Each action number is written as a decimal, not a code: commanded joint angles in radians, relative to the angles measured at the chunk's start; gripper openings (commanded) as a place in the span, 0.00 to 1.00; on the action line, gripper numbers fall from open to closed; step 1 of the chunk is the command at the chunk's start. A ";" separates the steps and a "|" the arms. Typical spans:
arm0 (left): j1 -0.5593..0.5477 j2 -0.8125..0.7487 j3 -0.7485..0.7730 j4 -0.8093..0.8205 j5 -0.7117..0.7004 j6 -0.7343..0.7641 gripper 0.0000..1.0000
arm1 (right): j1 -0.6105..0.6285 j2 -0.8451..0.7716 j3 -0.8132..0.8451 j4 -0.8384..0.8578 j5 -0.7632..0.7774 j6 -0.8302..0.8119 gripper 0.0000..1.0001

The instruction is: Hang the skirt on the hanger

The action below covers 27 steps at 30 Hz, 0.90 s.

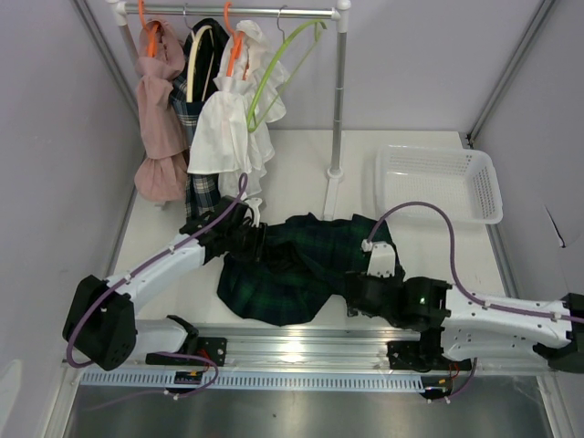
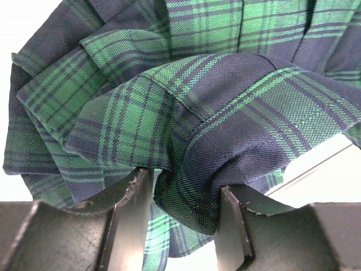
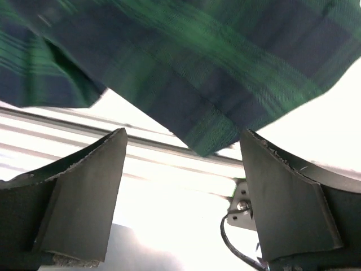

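Observation:
The dark green plaid skirt (image 1: 292, 265) lies bunched on the white table between my two arms. My left gripper (image 1: 242, 239) is at its left edge, and in the left wrist view the left gripper (image 2: 185, 180) is shut on a fold of the skirt (image 2: 186, 101), which fills the gap between the fingers. My right gripper (image 1: 354, 297) is at the skirt's near right edge. In the right wrist view the right gripper (image 3: 183, 135) is open and empty, with a blurred corner of the skirt (image 3: 214, 73) just ahead of the tips. An empty light green hanger (image 1: 273, 82) hangs tilted on the rack.
A clothes rack (image 1: 339, 91) stands at the back with a pink garment (image 1: 160, 119), a plaid garment and a white garment (image 1: 224, 128) on hangers. A white plastic basket (image 1: 438, 182) sits at the back right. A metal rail (image 1: 301, 351) runs along the near edge.

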 commanded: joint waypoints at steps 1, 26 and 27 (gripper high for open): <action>0.010 0.001 0.047 0.011 0.020 -0.011 0.47 | 0.148 0.025 -0.015 -0.137 0.187 0.285 0.87; 0.010 -0.014 0.070 -0.027 0.017 0.027 0.48 | -0.067 0.160 -0.061 0.022 0.281 0.143 0.33; 0.010 -0.014 0.072 -0.027 0.017 0.027 0.48 | -0.092 0.143 -0.064 0.047 0.256 0.104 0.29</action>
